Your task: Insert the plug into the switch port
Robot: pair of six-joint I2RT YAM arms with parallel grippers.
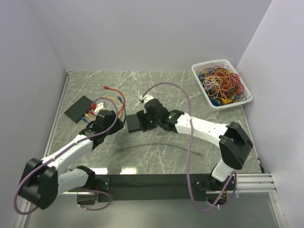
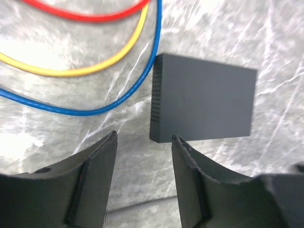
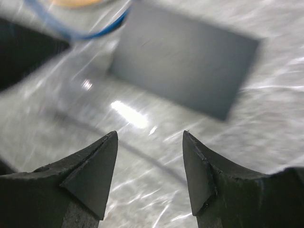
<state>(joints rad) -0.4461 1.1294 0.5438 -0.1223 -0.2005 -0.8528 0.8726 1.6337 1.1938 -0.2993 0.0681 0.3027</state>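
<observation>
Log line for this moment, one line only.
left claw open, empty | right claw open, empty | switch on table ahead of both | cables beside it

My right wrist view smeared, box point(image 3: 185, 76) soft-edged there, blue cable point(image 3: 83, 35) a blur cut by the top edge, red cable point(image 2: 85, 14) and yellow cable point(image 2: 61, 71) cropped in my left wrist view, box ports unseen, plug point(image 1: 105, 88) too small from above.

Marble table point(image 1: 161, 153) with 2 black switches point(image 1: 80, 108) point(image 1: 136, 122), coloured cables point(image 1: 117, 98), white basket point(image 1: 201, 87)
</observation>
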